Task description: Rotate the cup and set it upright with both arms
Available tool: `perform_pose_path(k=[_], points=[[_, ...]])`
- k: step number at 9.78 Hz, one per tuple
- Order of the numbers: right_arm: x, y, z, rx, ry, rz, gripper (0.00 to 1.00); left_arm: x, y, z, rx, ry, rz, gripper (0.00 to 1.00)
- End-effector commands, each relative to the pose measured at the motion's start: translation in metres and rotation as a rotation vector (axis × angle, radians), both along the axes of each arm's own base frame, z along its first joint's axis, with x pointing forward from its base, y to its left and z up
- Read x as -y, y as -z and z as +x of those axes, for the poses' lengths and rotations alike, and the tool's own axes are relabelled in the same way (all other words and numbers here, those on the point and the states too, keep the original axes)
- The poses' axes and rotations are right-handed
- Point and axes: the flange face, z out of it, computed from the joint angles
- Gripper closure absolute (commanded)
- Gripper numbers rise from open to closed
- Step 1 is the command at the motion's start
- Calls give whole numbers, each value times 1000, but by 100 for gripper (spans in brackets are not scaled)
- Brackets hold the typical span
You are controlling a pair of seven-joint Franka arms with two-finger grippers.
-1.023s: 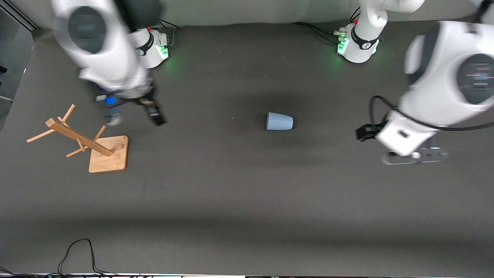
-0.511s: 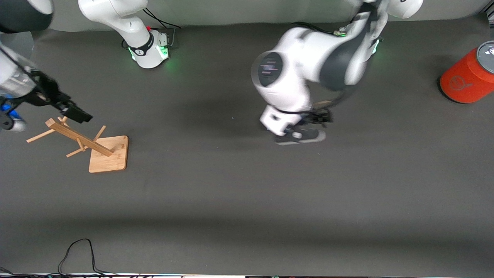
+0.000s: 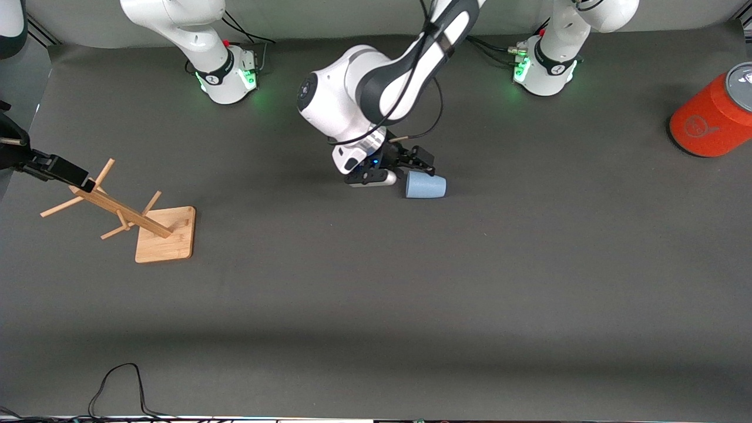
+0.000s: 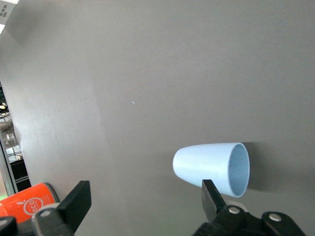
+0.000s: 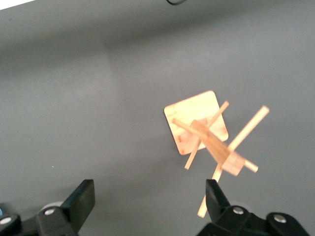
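Observation:
The pale-blue cup lies on its side on the dark table, near the middle, its mouth toward the right arm's end. My left gripper is open and well above the table, short of the cup's mouth end, not holding it. In the left wrist view the cup lies just past one fingertip of the open left gripper, outside the gap. My right gripper is over the top of the wooden rack at the right arm's end; in its wrist view it is open and empty.
A wooden peg rack on a square base stands at the right arm's end, also in the right wrist view. A large orange canister stands at the left arm's end, seen in the left wrist view. A black cable lies at the near edge.
My left arm has swept in from the left arm's end, passed over the cup and come partway down toward it. My right gripper has moved out to the rack. The cup has not moved.

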Motion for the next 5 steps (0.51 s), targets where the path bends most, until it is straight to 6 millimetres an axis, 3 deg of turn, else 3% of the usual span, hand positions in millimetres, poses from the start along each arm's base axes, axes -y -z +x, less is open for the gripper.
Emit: perform_pose_path(k=[1, 5], points=[[-3, -1, 1, 37, -109, -4, 0, 16, 36, -5, -12, 22, 20, 1], [-3, -4, 1, 42, -125, -12, 0, 29, 99, -21, -69, 59, 26, 3]])
